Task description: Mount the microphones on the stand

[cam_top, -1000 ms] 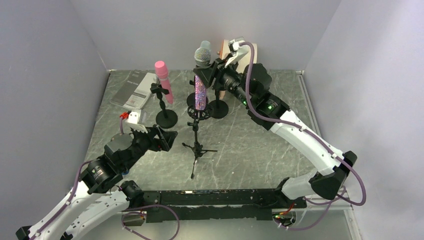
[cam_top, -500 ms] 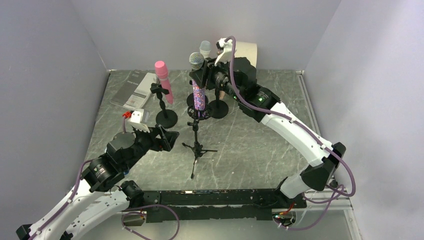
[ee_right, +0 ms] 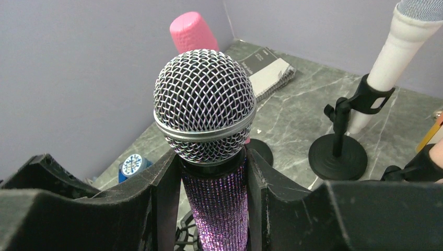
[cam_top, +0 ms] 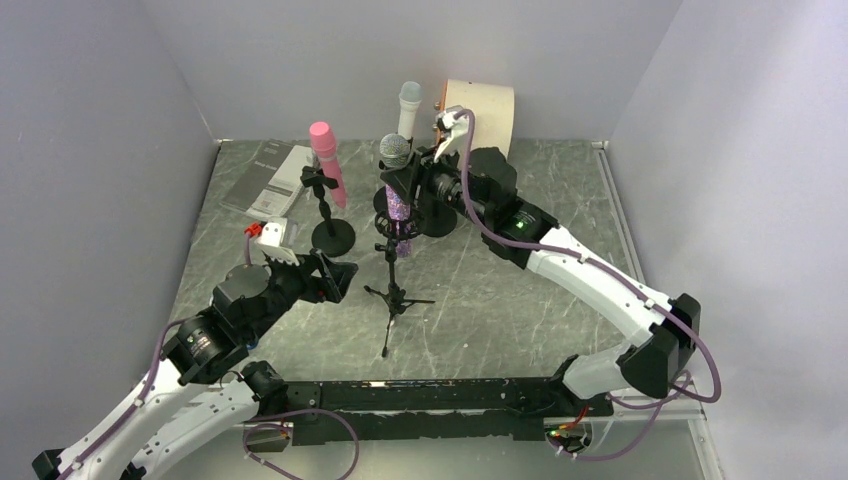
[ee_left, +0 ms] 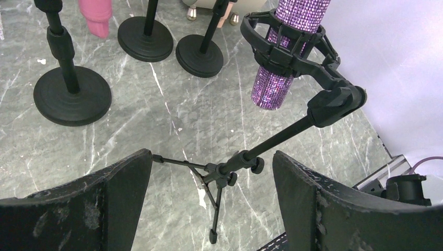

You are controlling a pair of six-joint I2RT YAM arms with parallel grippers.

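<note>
The purple glitter mic [cam_top: 398, 197] with silver mesh head [ee_right: 205, 102] stands upright in the black shock mount [ee_left: 286, 46] of the small tripod stand [cam_top: 392, 288]. Its lower end pokes out below the mount [ee_left: 270, 89]. My right gripper [cam_top: 408, 182] is shut on its body just under the head [ee_right: 218, 198]. My left gripper [cam_top: 336, 277] is open and empty, well above the table beside the tripod stand [ee_left: 223, 175]. The pink mic [cam_top: 327, 162] and the white mic with pale-blue head [cam_top: 408, 106] sit clipped on round-base stands. The peach mic is hidden behind the right arm.
A grey booklet [cam_top: 265, 178] lies at the back left. A cream cylinder [cam_top: 482, 106] stands against the back wall. Black round stand bases [cam_top: 333, 238] [ee_left: 203, 48] crowd the middle rear. Walls close in on three sides.
My right gripper has moved down with the purple mic, sinking it into the shock mount. The white mic now shows behind it. The left arm has not moved.
</note>
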